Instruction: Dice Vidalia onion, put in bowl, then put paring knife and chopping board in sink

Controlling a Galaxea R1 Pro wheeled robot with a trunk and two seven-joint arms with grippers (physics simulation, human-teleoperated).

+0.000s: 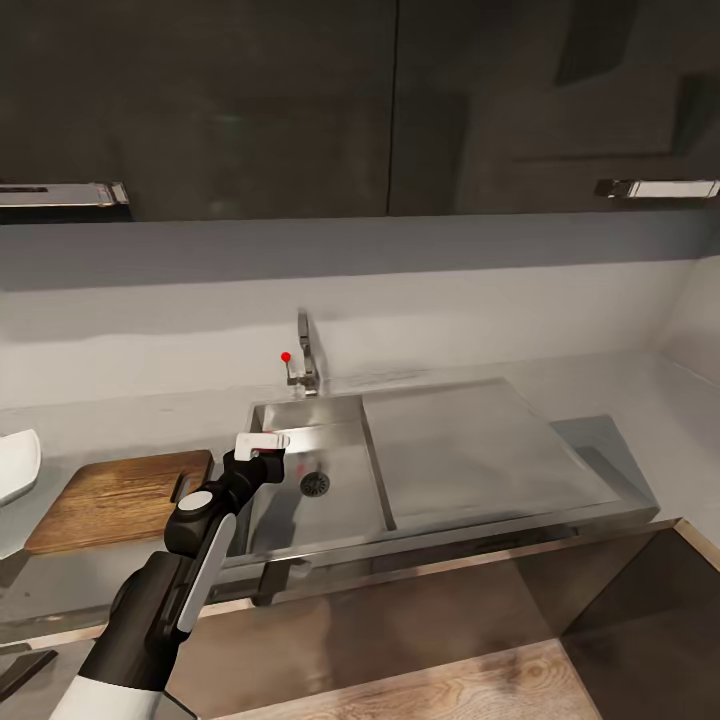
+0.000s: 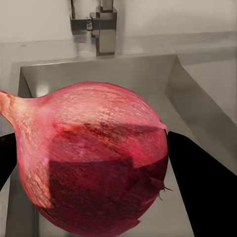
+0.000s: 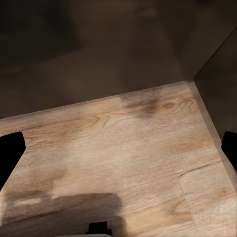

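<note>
The Vidalia onion (image 2: pixel 94 158), round and pinkish-red, sits clamped between the two dark fingers (image 2: pixel 205 190) of my left gripper (image 2: pixel 103 173). In the head view that gripper (image 1: pixel 262 445) hangs over the left part of the sink (image 1: pixel 335 505), just above the basin. The chopping board (image 1: pixel 120 495) lies on the countertop (image 1: pixel 630 400) left of the sink, bare on top. The white bowl (image 1: pixel 15 465) shows at the left edge. My right gripper (image 3: pixel 118 148) is open over wooden floor. The paring knife is out of view.
A chrome tap (image 1: pixel 305 360) with a red knob stands behind the basin. A flat drainboard (image 1: pixel 470 450) spans the sink's right half. Dark wall cabinets (image 1: pixel 300 100) hang above, and dark cabinet fronts (image 1: pixel 450 600) run below the worktop.
</note>
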